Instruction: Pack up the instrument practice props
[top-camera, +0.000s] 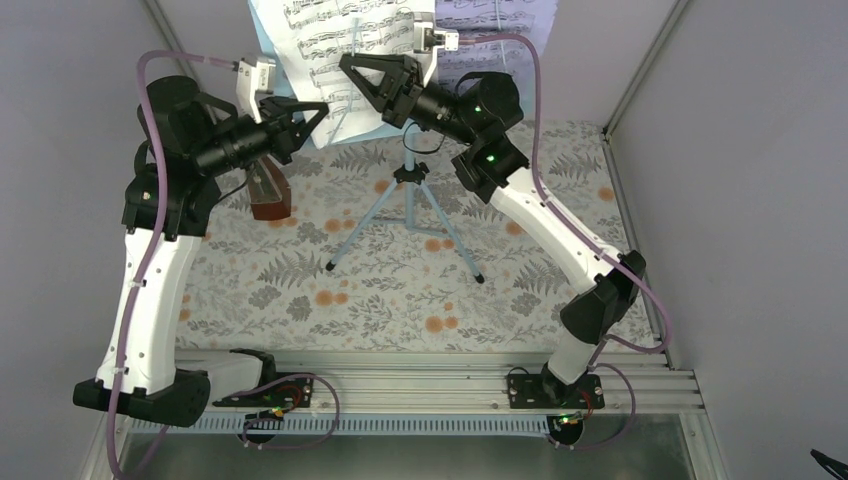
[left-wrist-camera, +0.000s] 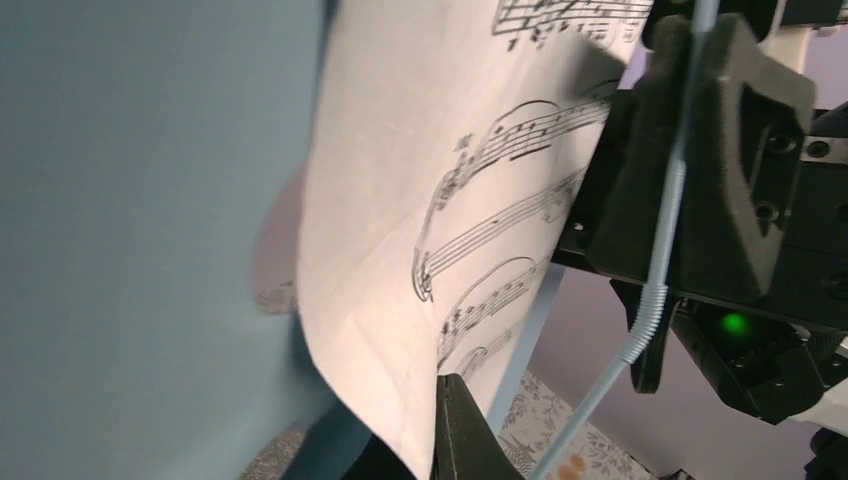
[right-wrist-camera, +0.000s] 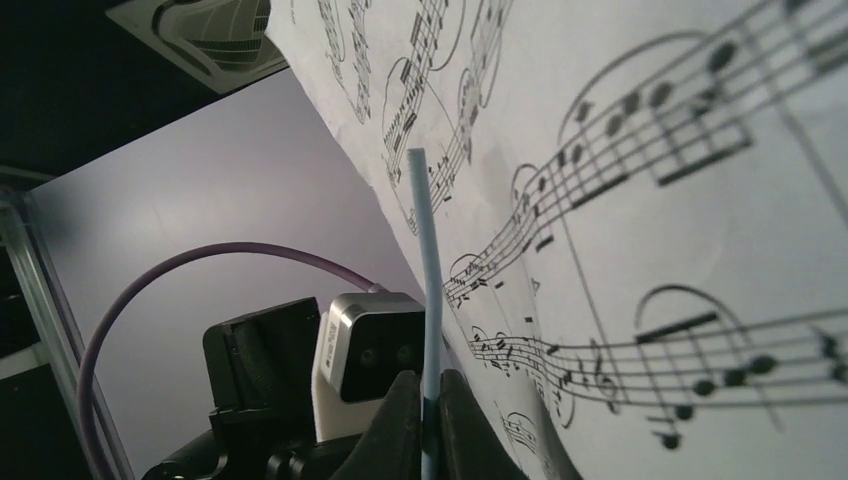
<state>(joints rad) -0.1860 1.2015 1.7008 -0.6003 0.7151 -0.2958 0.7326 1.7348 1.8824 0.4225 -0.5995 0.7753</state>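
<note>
The pale-blue music stand (top-camera: 407, 200) stands on its tripod on the patterned cloth, and its desk fills the left of the left wrist view (left-wrist-camera: 150, 200). A white sheet-music page (top-camera: 335, 50) and a lilac page (top-camera: 500, 30) rest on it. My left gripper (top-camera: 320, 110) is shut on the white page's lower corner (left-wrist-camera: 400, 250), with one finger (left-wrist-camera: 465, 435) showing behind the paper. My right gripper (top-camera: 350, 65) is shut on the stand's thin pale-blue page-holder wire (right-wrist-camera: 428, 280), pinched between its fingers (right-wrist-camera: 400, 420). The reddish-brown metronome (top-camera: 270, 195) stands under my left arm.
The floral cloth (top-camera: 380, 290) covers the table. Grey walls with metal posts (top-camera: 640, 70) close in the sides and back. A metal rail (top-camera: 420, 385) runs along the near edge. The two grippers are very close together at the stand's desk.
</note>
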